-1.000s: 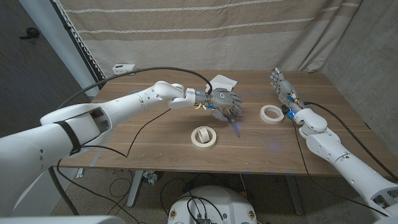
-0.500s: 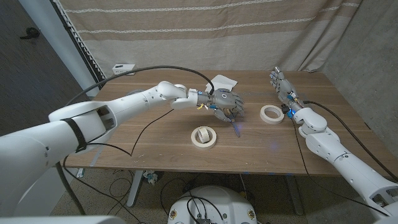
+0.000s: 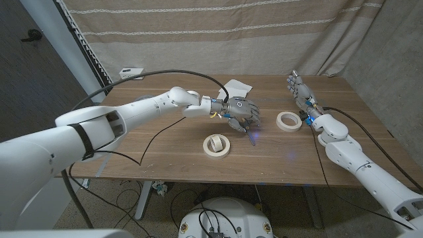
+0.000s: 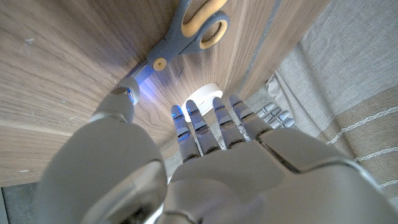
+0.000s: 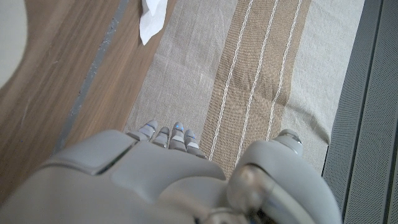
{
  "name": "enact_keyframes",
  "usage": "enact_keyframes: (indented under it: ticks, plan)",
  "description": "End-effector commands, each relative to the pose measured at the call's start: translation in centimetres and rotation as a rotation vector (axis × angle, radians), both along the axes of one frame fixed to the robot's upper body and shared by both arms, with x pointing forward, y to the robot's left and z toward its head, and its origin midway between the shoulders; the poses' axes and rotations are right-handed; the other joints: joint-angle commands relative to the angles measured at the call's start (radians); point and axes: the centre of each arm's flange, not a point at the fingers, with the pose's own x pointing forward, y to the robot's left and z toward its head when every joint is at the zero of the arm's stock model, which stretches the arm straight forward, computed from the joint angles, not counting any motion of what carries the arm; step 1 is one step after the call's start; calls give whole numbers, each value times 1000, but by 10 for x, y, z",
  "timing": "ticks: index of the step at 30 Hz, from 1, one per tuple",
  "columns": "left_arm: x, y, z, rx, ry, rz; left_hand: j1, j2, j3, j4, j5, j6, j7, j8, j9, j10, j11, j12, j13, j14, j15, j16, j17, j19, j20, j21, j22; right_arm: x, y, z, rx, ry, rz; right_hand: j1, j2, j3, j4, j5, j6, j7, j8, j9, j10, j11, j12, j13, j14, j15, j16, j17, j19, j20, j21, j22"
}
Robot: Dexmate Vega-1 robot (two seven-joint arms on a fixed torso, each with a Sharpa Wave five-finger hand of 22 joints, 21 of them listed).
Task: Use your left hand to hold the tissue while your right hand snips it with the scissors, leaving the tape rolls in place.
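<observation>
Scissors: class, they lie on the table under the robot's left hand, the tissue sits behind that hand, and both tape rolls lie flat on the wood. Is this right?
Yes. The head view shows both large tape rolls lying flat; the nearer tape roll has a small roll inside it. The rest holds: the scissors lie on the table under the left hand, and the tissue sits behind it.

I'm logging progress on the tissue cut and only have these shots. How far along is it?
Nothing looks cut: the tissue lies whole at the far edge. The left hand is over the scissors, which lie on the table, rather than on the tissue. The right hand stands open by one tape roll; the other tape roll sits nearer. Holding and snipping remain.
</observation>
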Motion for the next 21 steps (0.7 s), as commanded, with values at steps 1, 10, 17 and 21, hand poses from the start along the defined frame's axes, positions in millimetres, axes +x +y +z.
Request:
enact_keyframes:
  ticks: [1, 10, 17, 21]
  plan:
    - [1, -2, -7, 29, 22, -1, -2, -5, 5, 3, 4, 7, -1, 5, 1, 11, -2, 6, 6, 6, -177, 2, 5, 3, -94, 3, 5, -1, -3, 0, -2, 5, -9, 11, 5, 2, -4, 5, -1, -4, 0, 2, 1, -3, -5, 0, -4, -6, 2, 2, 0, 1, -3, 2]
    - [1, -4, -9, 42, 14, -13, -1, -3, 7, 3, 5, 14, -1, 8, 1, 19, -2, 9, 7, 12, -177, 4, 8, 11, -97, 6, 6, -2, -5, 1, -6, 2, -12, 11, 5, 1, -4, 6, 0, -4, 0, 2, 0, -4, -5, 0, -4, -7, 2, 2, 0, 1, -3, 2]
    - [3, -2, -12, 61, 18, -5, 4, 2, 12, 2, 7, 34, 0, 16, 2, 44, -1, 18, 11, 26, -178, 10, 12, 14, -96, 9, 7, -3, -5, -1, -2, 10, -17, 12, 5, 1, -4, 6, 0, -4, 0, 2, 2, -1, -5, 0, -4, -6, 2, 2, 0, 1, -3, 2]
    - [5, -2, -15, 63, 22, 0, 4, 2, 13, 2, 7, 36, 0, 17, 2, 49, -1, 20, 12, 31, -178, 12, 14, 16, -94, 10, 7, -3, -5, -1, 0, 11, -19, 12, 6, 1, -4, 6, 0, -4, 0, 2, 1, -3, -5, 0, -4, -7, 2, 2, 0, 1, -3, 2]
